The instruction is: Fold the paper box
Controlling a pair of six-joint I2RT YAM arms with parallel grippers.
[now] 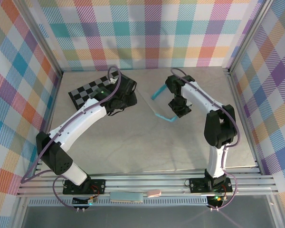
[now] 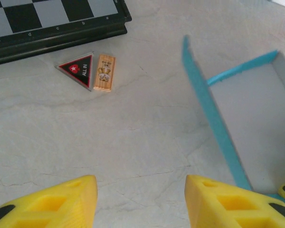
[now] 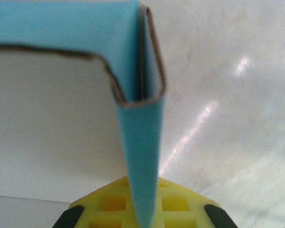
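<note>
The paper box [image 1: 156,103] lies at the table's middle, with turquoise walls standing up and a paler inside. In the right wrist view a folded turquoise wall [image 3: 140,142] runs down into my right gripper [image 3: 145,214], which is shut on it between the yellow fingers. From above, that right gripper [image 1: 176,110] sits at the box's right edge. My left gripper [image 2: 140,187] hovers open over bare table with nothing between its fingers. The box's left wall [image 2: 210,116] and pale floor [image 2: 256,128] lie just to its right. In the top view the left gripper [image 1: 125,97] is left of the box.
A black-and-grey checkerboard [image 1: 92,90] lies at the back left, beside the left arm. A black triangular "ALL IN" token [image 2: 78,69] and a small orange card [image 2: 104,72] lie in front of the checkerboard [image 2: 52,21]. Checked walls enclose the table.
</note>
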